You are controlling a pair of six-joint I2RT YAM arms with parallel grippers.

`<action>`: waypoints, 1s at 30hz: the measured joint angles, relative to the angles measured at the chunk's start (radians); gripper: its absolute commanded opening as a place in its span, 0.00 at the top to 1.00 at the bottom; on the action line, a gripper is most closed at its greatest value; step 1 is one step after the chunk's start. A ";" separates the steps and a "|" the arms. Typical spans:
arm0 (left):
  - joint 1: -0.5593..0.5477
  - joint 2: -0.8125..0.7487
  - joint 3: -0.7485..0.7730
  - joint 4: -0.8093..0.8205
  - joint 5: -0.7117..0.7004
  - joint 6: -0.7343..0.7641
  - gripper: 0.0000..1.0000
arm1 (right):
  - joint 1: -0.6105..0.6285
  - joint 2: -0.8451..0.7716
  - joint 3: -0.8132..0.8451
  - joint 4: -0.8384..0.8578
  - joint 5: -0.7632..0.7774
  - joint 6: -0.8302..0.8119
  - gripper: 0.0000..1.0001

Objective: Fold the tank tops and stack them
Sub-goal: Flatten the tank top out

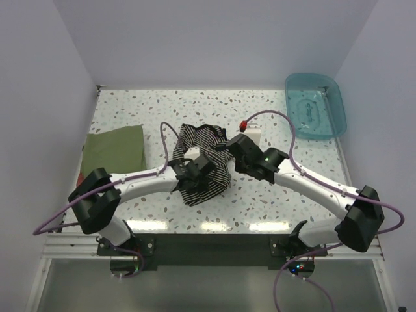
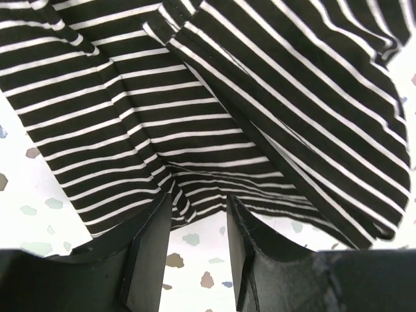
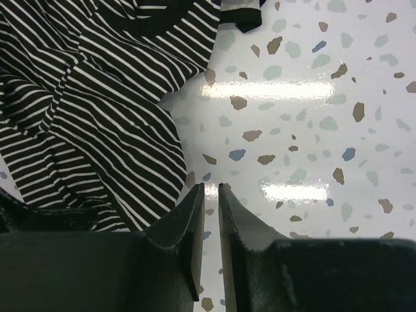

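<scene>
The striped tank top [image 1: 209, 170] lies crumpled at the table's middle, black with thin white stripes and dark trim. The olive-green tank top [image 1: 115, 149] lies folded flat at the left. My left gripper [image 1: 194, 170] is over the striped top. In the left wrist view it [image 2: 198, 199] is open, with the striped cloth [image 2: 214, 84] draped just past its tips and bare table showing between the fingers. My right gripper [image 1: 232, 153] is at the top's right edge. In the right wrist view it [image 3: 211, 187] is shut but for a thin gap and empty, over bare table beside the cloth [image 3: 97, 110].
A teal plastic tray [image 1: 316, 104] stands at the back right corner. A small white box with a red part [image 1: 250, 134] sits behind the right gripper. Purple cables loop over both arms. White walls enclose the speckled table [image 1: 305, 149].
</scene>
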 measured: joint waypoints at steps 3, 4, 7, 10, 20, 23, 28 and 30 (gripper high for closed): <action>-0.016 0.043 0.024 -0.027 -0.026 -0.029 0.56 | -0.006 -0.027 -0.010 0.002 0.002 0.000 0.80; -0.020 0.056 0.026 -0.036 -0.034 -0.039 0.56 | -0.008 -0.037 -0.016 0.002 0.002 0.000 0.80; -0.028 0.086 0.029 -0.061 -0.050 -0.062 0.57 | -0.014 -0.059 -0.036 0.002 0.002 0.000 0.80; -0.034 0.096 0.029 -0.085 -0.064 -0.078 0.57 | -0.020 -0.069 -0.060 0.004 0.002 0.001 0.80; -0.049 0.102 0.029 -0.110 -0.081 -0.088 0.65 | -0.032 -0.071 -0.089 0.017 -0.007 0.002 0.80; -0.049 0.112 0.029 -0.110 -0.081 -0.087 0.71 | -0.032 -0.070 -0.089 0.021 -0.017 0.001 0.81; -0.048 0.109 0.029 -0.109 -0.093 -0.087 0.96 | -0.032 -0.039 -0.075 0.039 -0.068 0.001 0.83; -0.046 0.090 0.029 -0.116 -0.105 -0.087 1.00 | -0.032 -0.004 -0.057 0.052 -0.099 0.001 0.83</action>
